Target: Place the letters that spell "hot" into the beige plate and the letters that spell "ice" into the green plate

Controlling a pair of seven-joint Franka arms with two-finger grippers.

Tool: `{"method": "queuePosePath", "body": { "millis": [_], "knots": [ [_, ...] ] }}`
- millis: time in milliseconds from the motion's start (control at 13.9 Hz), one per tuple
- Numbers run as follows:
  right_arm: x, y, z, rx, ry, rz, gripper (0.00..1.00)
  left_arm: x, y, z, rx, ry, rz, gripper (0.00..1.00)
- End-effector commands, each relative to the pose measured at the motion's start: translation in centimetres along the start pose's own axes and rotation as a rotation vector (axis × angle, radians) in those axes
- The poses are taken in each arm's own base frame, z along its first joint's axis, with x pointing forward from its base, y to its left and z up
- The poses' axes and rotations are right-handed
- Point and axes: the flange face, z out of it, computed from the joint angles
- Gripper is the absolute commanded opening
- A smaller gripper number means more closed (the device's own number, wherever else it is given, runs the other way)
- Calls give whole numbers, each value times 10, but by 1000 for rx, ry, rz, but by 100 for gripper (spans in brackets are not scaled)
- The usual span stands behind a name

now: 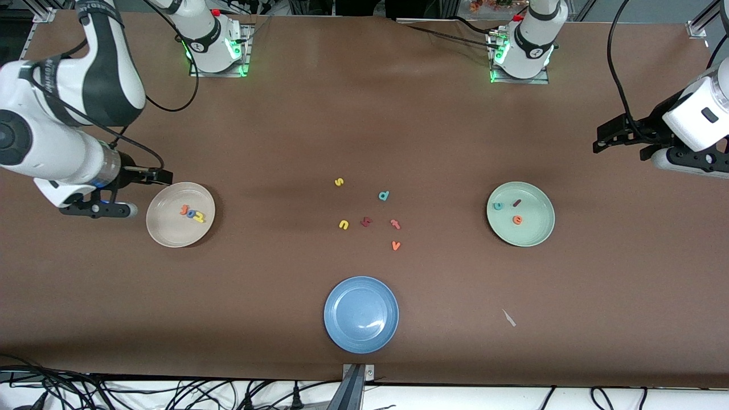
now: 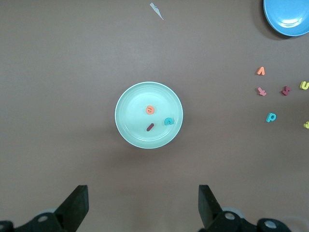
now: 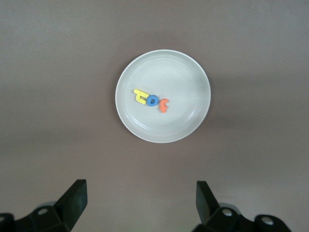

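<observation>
Risk: I am seeing little | "hot" letters (image 3: 151,100) lying in beige plate (image 3: 193,72) | "ice" letters (image 2: 158,119) in green plate (image 2: 130,104) | left end effector (image 2: 142,205), right end effector (image 3: 137,203) both released, empty | careless retreat nudging plates.

"hot" letters (image 1: 192,214) in beige plate (image 1: 165,233) — "ice" letters (image 1: 508,212) in green plate (image 1: 535,233).
</observation>
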Motion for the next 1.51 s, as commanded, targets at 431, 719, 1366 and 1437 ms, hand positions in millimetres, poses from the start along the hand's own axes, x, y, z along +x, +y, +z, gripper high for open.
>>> {"method": "queuePosePath", "body": {
  "millis": [431,719,1366,1437],
  "knots": [
    [-50,45,-95,76,74,38,100,-2,-1,-16,-16,29,-6,100],
    [-75,67,-114,96,21,66,100,-2,-1,-16,-16,29,-7,100],
    [-78,72,-118,124,70,73,100,-1,-1,-16,-14,33,-6,100],
    [-79,72,-119,127,80,73,100,-1,-1,-16,-13,33,-6,100]
  ]
}}
